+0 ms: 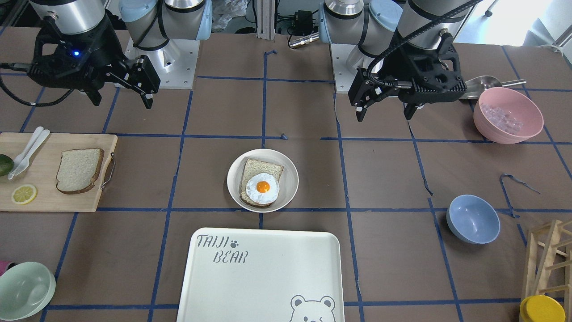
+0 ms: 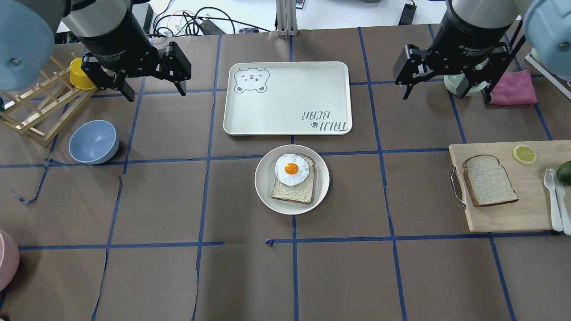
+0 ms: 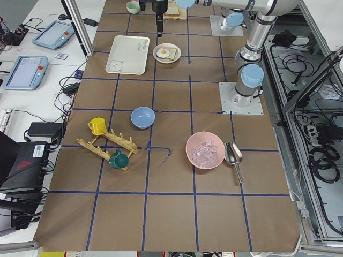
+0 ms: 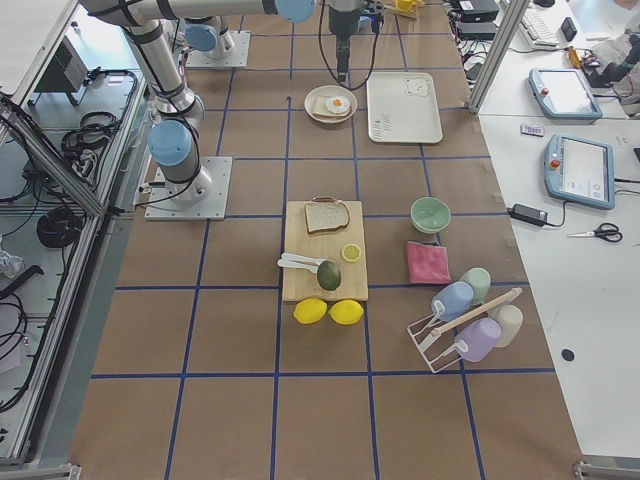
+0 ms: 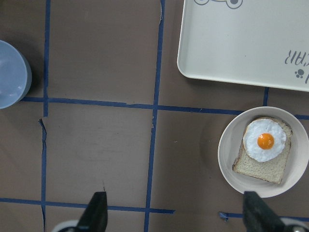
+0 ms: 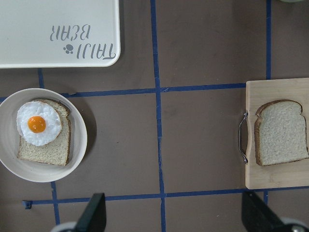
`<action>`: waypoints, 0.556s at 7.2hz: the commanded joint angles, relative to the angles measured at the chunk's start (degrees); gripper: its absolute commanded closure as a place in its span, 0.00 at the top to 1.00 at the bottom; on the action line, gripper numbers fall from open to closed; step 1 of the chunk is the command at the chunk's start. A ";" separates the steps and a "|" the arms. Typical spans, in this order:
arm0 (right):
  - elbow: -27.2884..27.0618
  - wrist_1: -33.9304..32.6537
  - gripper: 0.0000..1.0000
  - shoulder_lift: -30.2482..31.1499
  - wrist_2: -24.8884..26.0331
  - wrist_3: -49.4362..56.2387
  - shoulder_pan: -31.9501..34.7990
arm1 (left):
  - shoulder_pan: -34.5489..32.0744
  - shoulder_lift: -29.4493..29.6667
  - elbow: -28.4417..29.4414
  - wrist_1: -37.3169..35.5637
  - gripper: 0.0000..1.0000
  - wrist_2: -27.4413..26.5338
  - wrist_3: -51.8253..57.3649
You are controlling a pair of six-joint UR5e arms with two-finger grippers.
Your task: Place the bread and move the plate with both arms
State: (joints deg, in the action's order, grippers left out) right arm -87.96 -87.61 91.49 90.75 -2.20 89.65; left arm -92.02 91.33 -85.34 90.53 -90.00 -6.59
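Bread (image 2: 490,180) lies flat on the wooden cutting board (image 2: 504,218) at the robot's right, one crust edge toward the board's metal handle (image 2: 456,187), well apart from the plate (image 2: 263,183) at the middle of the tabletop (image 2: 178,200). You can see the plate carrying a second slice (image 2: 294,191) topped with a fried egg (image 2: 291,169) (yolk up), just beside the TAIJI BEAR tray (image 2: 285,111). The left pincer (image 2: 156,94) hangs above the stretch between the blue bowl (image 2: 93,141) and the plate, fingers spread wide, nothing between them. The right pincer (image 2: 446,97) hangs equally wide and empty, above the stretch between plate and cutting board.
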 commanded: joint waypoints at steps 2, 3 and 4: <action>-0.37 -0.80 1.00 -0.44 0.39 0.01 -0.09 | 0.00 -0.01 0.00 0.00 1.00 0.00 0.00; -0.63 -0.81 1.00 -0.79 0.57 -0.08 -0.44 | 0.00 -0.01 0.00 0.00 1.00 0.00 0.00; -1.42 -1.16 1.00 -1.75 1.35 0.26 -1.05 | 0.00 -0.01 0.00 0.00 1.00 0.00 0.00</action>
State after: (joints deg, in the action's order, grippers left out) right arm -88.63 -88.38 90.69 91.41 -2.14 89.21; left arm -92.02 91.32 -85.34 90.53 -90.01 -6.59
